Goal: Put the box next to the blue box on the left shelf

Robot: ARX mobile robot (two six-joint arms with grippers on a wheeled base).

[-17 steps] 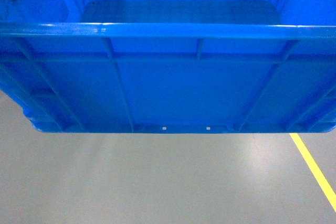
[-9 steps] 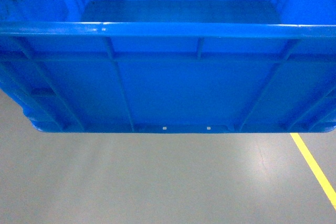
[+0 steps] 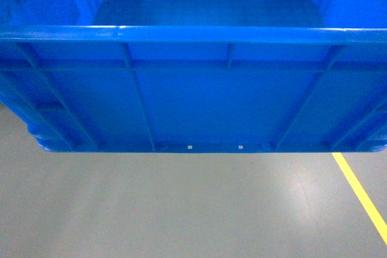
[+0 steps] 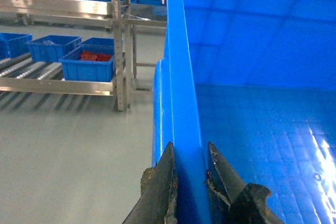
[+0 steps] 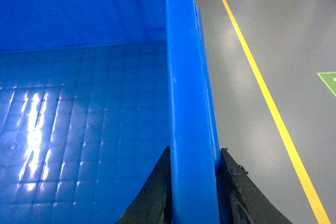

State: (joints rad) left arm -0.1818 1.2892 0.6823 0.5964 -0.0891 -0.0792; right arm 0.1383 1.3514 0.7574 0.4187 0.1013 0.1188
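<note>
We carry the box (image 3: 199, 101) clear of the floor, left tool (image 4: 190, 163) and right tool (image 5: 193, 169) each pinching its rim; keeping it level matters while approaching the left shelf (image 4: 31, 72).

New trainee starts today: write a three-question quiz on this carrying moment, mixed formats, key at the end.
1. True or false: the box is resting on the floor.
2. Multiple choice: the left gripper is clamped on A) the box's rim, B) a shelf rail, C) nothing.
3. Short answer: in the left wrist view, what stands on the roller shelf?

Key
1. False; it hangs above the floor, with bare floor visible beneath its base edge.
2. A; the right gripper pinches the opposite rim the same way.
3. Smaller blue bins, one holding something red.
</note>
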